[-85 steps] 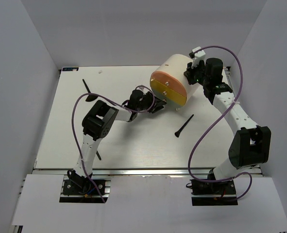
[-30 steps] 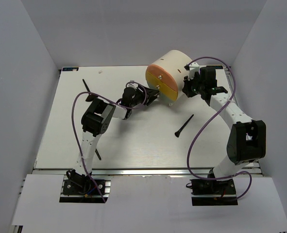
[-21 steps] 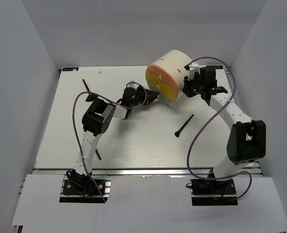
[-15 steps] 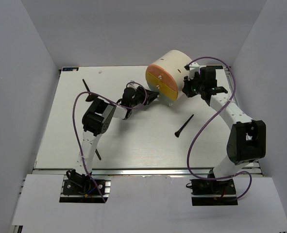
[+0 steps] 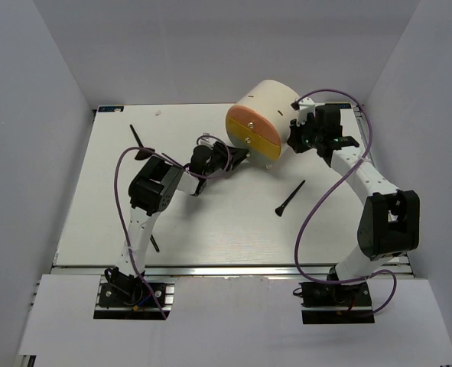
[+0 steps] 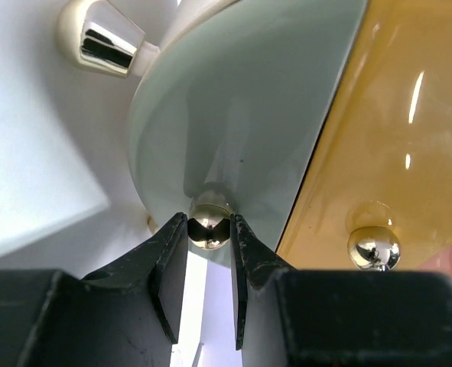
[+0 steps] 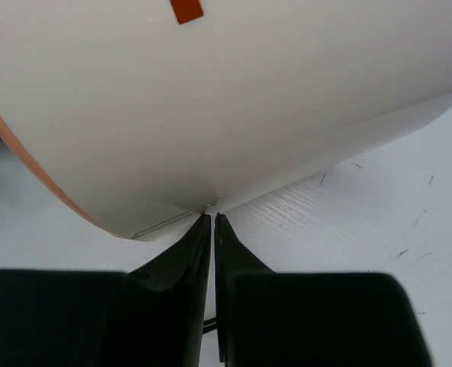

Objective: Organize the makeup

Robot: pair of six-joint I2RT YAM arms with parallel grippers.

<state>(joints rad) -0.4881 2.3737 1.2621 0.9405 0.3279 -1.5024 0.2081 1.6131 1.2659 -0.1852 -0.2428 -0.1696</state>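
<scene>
My left gripper (image 6: 209, 229) is shut on the small gold knob (image 6: 209, 222) of the pale green drawer front (image 6: 248, 99) of the cream drawer unit (image 5: 268, 107); in the top view the gripper (image 5: 237, 155) is at the unit's lower left. My right gripper (image 7: 212, 218) is shut and empty, its tips against the unit's cream side wall (image 7: 210, 92), at the unit's right in the top view (image 5: 294, 139). A thin black brush (image 5: 290, 199) lies on the table right of centre. Another black brush (image 5: 137, 135) lies far left. No sponges, palettes or compact show.
The unit's yellow front (image 6: 394, 138) has its own gold knob (image 6: 373, 248), and a gold foot (image 6: 103, 38) shows beneath. A short black brush (image 5: 154, 243) lies by the left arm's base. White walls enclose the table (image 5: 210, 222) on three sides.
The left gripper has drawn back a little to the left with the knob, and the unit's front has shifted left with it. The right arm has stayed against the unit's side.
</scene>
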